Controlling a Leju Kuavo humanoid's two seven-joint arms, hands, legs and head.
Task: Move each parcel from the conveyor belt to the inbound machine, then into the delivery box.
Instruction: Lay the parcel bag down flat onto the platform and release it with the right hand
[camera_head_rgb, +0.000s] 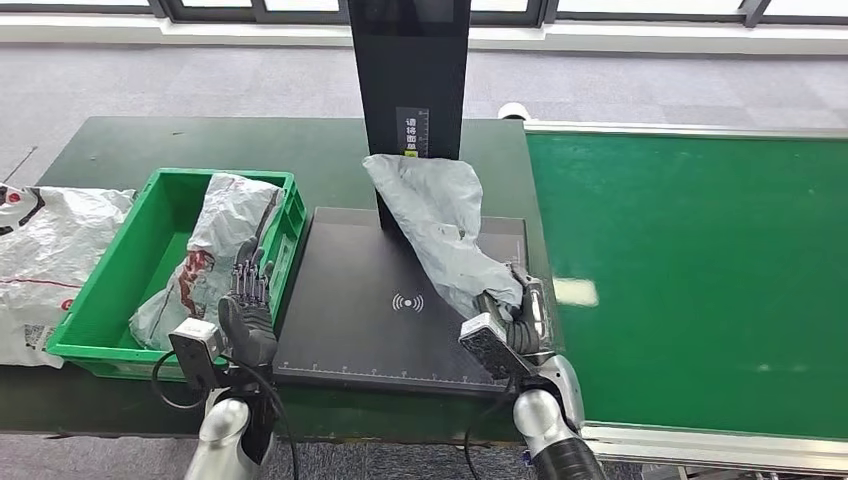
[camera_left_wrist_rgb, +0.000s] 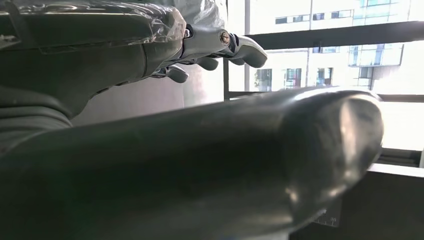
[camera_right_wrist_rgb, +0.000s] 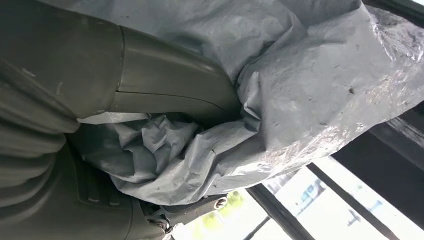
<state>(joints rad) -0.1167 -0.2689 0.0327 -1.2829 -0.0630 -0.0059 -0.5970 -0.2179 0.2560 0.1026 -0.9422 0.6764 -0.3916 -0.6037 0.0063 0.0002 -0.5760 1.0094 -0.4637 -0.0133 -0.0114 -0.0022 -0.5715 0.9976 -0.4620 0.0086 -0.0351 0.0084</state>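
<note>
three parcels (camera_head_rgb: 440, 215), one green box (camera_head_rgb: 100, 290)

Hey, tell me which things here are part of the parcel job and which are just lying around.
Part of the job:
- grey parcel, gripped by the right robot hand
- black inbound machine
- green delivery box, with a white parcel in it
- green conveyor belt
- left robot hand, holding nothing

Just lying about:
- white bag on the table beside the box
- dark green table

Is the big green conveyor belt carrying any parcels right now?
No, the green conveyor belt lies bare; the crumpled grey plastic parcel is held by the right hand.
</note>
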